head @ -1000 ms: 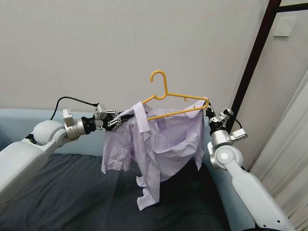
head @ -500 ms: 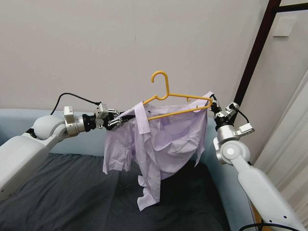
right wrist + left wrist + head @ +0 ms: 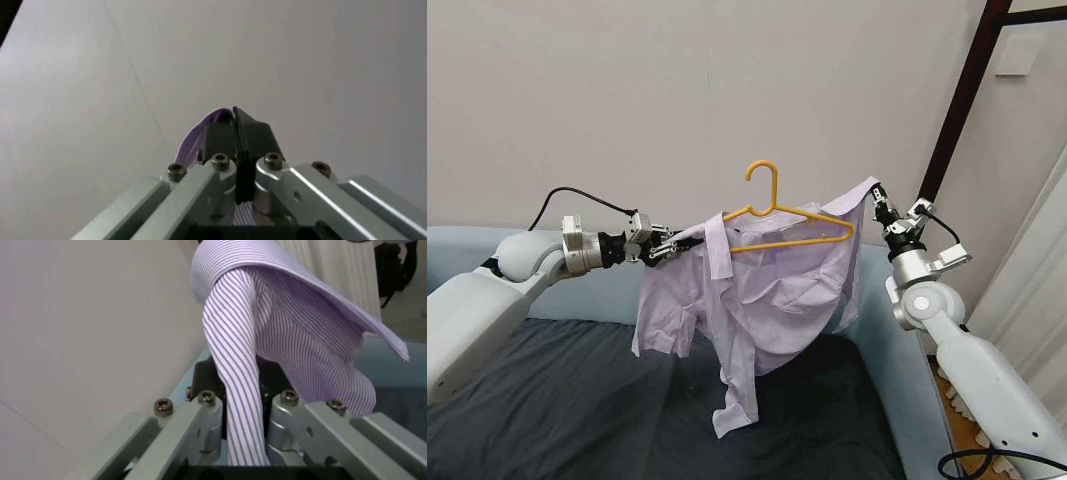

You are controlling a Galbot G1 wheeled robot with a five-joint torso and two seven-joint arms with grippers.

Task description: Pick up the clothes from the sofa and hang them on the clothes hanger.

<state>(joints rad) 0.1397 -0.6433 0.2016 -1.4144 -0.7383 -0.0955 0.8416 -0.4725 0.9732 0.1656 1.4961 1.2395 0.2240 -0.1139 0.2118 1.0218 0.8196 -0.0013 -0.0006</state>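
Observation:
A lilac striped shirt (image 3: pixel 777 290) hangs in the air above the sofa, stretched between both grippers. A yellow hanger (image 3: pixel 789 222) sits inside its neck opening, hook upward. My left gripper (image 3: pixel 667 247) is shut on the shirt's collar side; in the left wrist view the striped cloth (image 3: pixel 243 390) is pinched between the left gripper's (image 3: pixel 243 412) fingers. My right gripper (image 3: pixel 878 194) is shut on the shirt's other shoulder, held higher than the hanger's end. The right wrist view shows my right gripper (image 3: pixel 235 150) closed, with a strip of purple cloth (image 3: pixel 199 136) beside one finger.
The light blue sofa (image 3: pixel 887 340) with its dark grey seat (image 3: pixel 547 410) lies below the shirt. A black rack pole (image 3: pixel 957 100) rises at the right behind my right arm. A pale curtain (image 3: pixel 1037 300) hangs at the far right. A plain wall is behind.
My right gripper has risen and moved right, lifting the shirt's shoulder above the hanger's end. The hanger now sits more level. The left gripper has barely moved.

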